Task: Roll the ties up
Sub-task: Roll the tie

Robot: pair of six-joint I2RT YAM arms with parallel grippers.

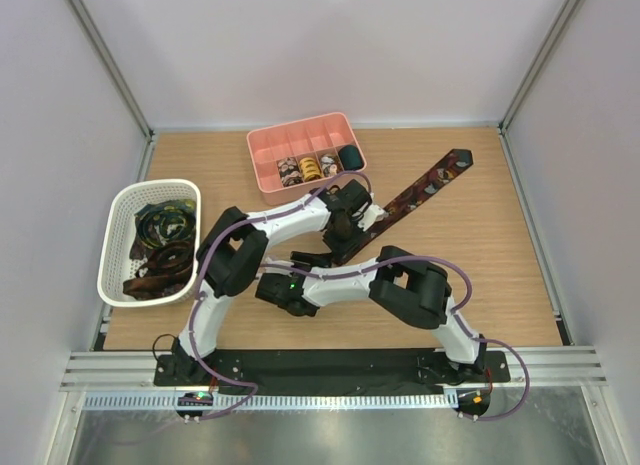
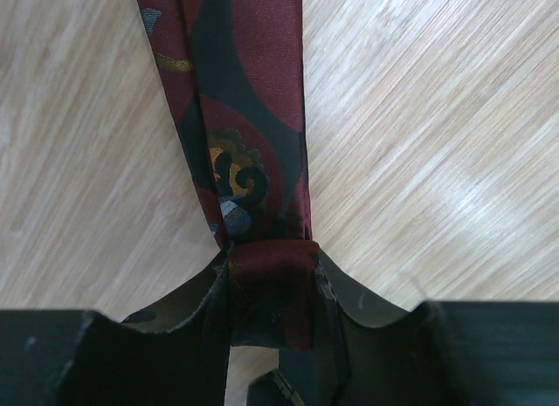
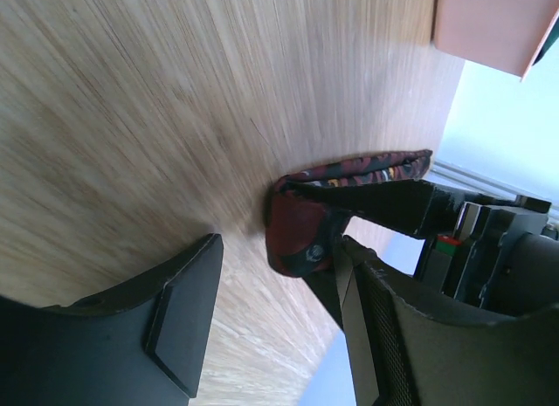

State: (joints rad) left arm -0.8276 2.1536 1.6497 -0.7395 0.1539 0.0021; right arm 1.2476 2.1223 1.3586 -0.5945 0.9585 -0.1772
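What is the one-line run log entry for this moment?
left gripper: shut on tie, folded end | right gripper: open, beside the fold | tie: rest lies stretched on table

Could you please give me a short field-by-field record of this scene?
Tie in work: long dark red patterned fabric necktie, laid diagonally on the wooden table
Left hand: shut on that necktie's near end
Right hand: open, empty, close by
Pink plastic divided tray: holds coiled ties
White mesh basket: holds loose ties
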